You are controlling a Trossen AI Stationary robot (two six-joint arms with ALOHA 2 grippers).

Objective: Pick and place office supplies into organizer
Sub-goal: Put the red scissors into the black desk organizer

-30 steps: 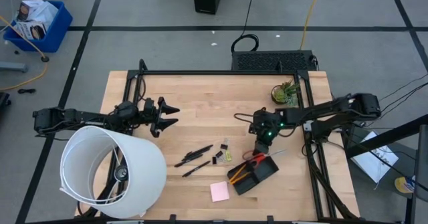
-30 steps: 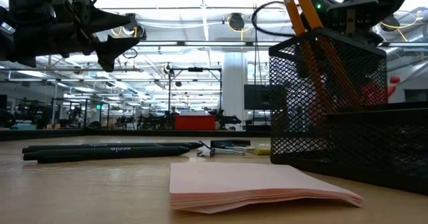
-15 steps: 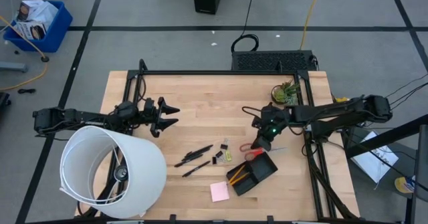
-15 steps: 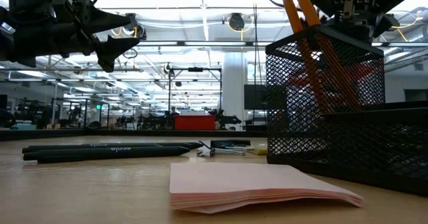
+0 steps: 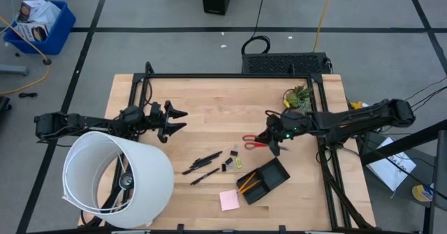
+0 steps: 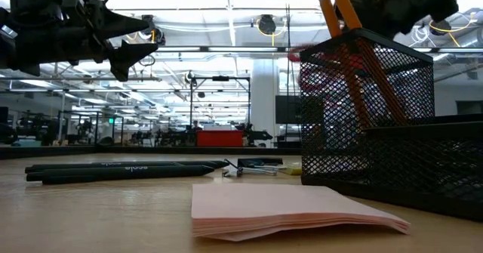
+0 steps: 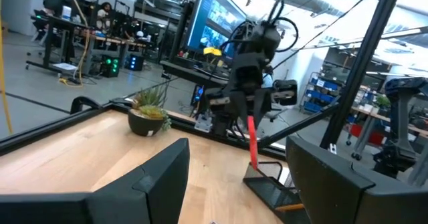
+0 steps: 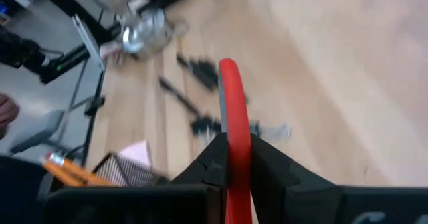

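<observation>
Over table [image 5: 209, 94], right claw [image 5: 271, 142] grips scissors [image 5: 253, 140] near organizer [image 5: 263, 180].

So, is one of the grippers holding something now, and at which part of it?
The right gripper holds the red-handled scissors, apparently near the pivot, handles pointing away. The left gripper is open and holds nothing.

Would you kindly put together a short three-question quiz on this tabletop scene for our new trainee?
1. True or false: the right gripper is shut on the red-handled scissors.
2. What stands in the black mesh desk organizer? A) orange pencils B) green plant C) pink pad
3. Fill in: the square pink sticky-note pad lies on the wooden table beside the ____.

Key: 1 true; 2 A, the orange pencils; 3 organizer. The left gripper waits open over the table's left part, near the large white cylindrical shade.
</observation>
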